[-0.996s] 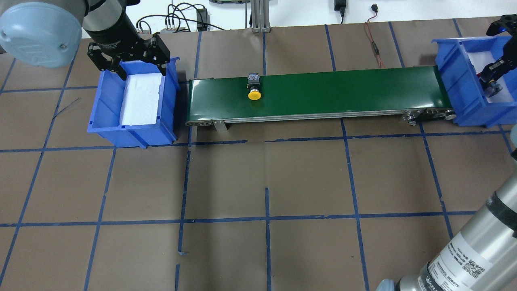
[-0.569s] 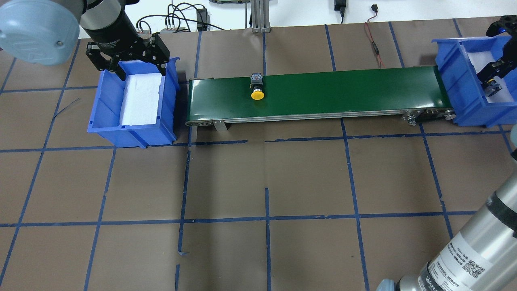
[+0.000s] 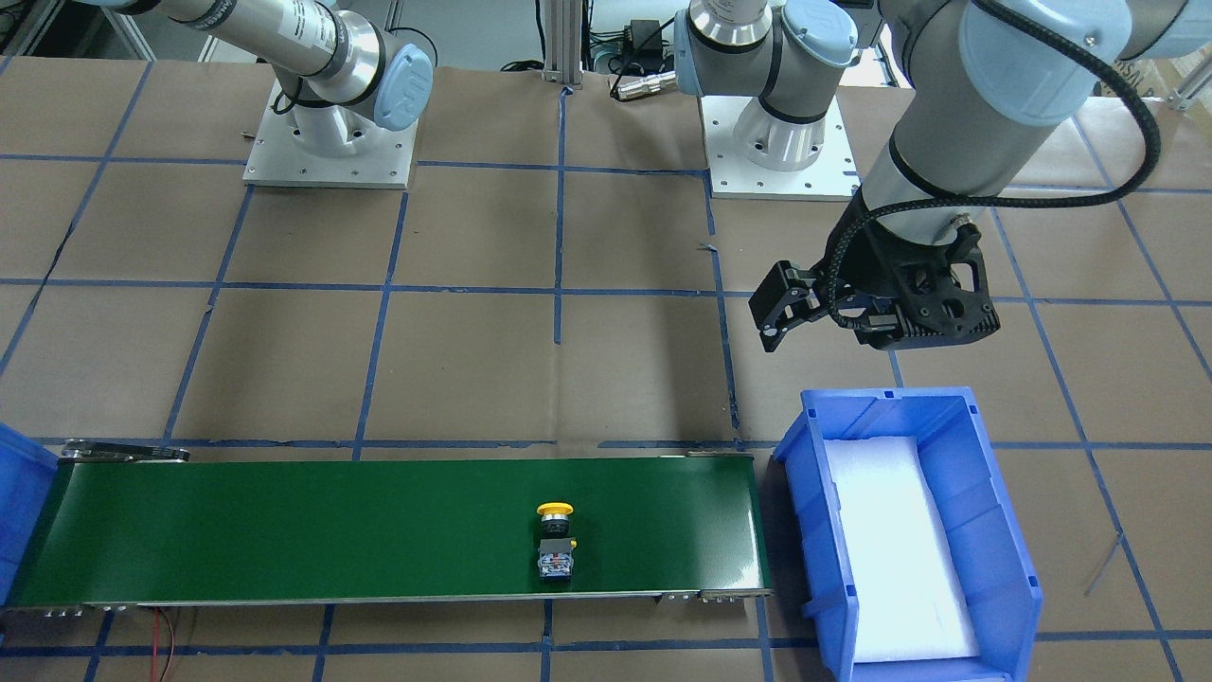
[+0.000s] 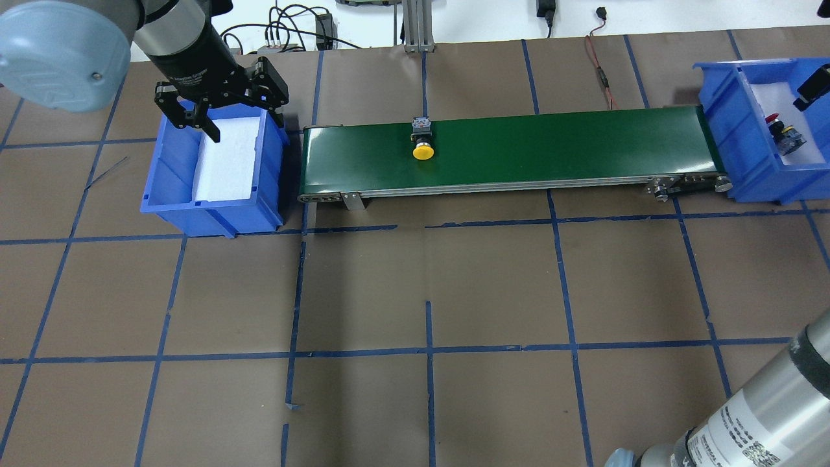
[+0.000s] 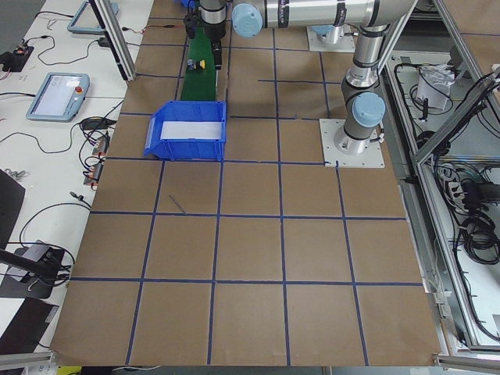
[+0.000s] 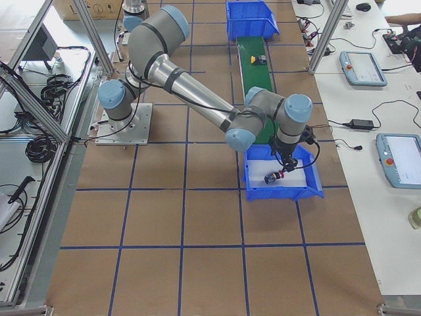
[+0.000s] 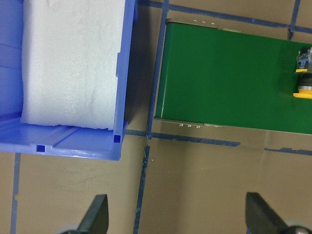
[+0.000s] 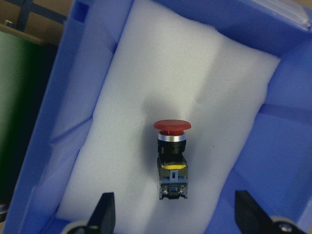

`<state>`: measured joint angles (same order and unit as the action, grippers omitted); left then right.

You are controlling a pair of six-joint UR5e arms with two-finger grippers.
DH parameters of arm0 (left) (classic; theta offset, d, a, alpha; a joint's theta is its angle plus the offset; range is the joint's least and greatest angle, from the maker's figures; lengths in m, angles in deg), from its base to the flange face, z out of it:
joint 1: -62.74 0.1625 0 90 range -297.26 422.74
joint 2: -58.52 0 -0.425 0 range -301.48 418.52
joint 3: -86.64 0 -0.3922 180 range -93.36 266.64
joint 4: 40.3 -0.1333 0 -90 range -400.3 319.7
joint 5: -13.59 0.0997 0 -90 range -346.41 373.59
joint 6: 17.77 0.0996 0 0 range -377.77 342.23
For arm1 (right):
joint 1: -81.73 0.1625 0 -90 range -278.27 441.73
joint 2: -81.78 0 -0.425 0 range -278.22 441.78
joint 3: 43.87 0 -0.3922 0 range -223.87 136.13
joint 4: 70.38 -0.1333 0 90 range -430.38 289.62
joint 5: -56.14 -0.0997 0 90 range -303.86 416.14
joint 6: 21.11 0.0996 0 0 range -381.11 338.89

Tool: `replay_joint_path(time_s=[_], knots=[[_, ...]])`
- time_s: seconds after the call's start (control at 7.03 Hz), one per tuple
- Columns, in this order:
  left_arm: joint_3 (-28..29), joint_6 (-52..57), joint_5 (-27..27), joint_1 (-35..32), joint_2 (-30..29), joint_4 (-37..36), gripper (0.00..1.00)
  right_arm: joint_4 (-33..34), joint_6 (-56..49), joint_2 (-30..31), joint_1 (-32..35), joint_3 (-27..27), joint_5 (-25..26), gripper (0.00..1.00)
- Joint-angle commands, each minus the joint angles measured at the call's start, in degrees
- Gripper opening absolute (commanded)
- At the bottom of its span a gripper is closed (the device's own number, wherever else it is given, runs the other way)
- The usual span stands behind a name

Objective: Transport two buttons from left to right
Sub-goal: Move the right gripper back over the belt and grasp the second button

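Since the earlier frames, the yellow button has been carried a little further along the green conveyor belt towards the right bin, and the right gripper has been raised off the red button, which had been reached down to a second ago. The red button is now left lying on its side on the white foam pad inside the right bin, its mushroom cap turned away from the wrist camera's lower edge and its grey contact block nearest the fingertips. The right gripper's jaws are spread wide and nothing is grasped; both fingertips are seen clear of the button, one to each side. The yellow button is seen on its side on the belt, nearer the belt's left end than its right, with the cap pointed towards the robot's side of the table. The left gripper has been shifted slightly and is held above the gap between the left bin and the belt's end; its jaws are likewise fully parted and nothing is held or touched. Only a foam liner is seen in the left bin.
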<state>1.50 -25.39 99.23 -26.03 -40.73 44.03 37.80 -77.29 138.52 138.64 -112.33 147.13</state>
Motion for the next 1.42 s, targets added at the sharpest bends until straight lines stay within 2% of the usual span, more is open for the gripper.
replay_joint_path(time_s=[0.0, 0.14, 0.71, 1.0, 1.28], knots=[[0.23, 1.02, 1.01, 0.87, 0.02, 0.13, 1.00, -1.13, 0.28, 4.86, 4.24, -0.18, -0.12, 0.88], [1.54, 1.47, 1.19, 0.88, -0.06, -0.05, 1.00, -0.43, 1.41, 5.40, 7.74, -0.88, -0.20, 0.88], [0.85, 1.47, 1.54, 1.05, 0.99, 0.04, 1.00, 1.42, 25.36, 5.23, 21.81, -4.66, -0.55, 0.88], [0.41, 1.47, 1.55, 1.14, 0.99, 0.04, 1.00, 1.42, 41.33, 4.26, 28.84, -5.63, -0.55, 0.93], [0.15, 1.56, 1.55, 1.14, 1.08, 0.30, 1.00, 1.51, 51.99, 4.26, 32.90, -7.91, -0.73, 0.93]])
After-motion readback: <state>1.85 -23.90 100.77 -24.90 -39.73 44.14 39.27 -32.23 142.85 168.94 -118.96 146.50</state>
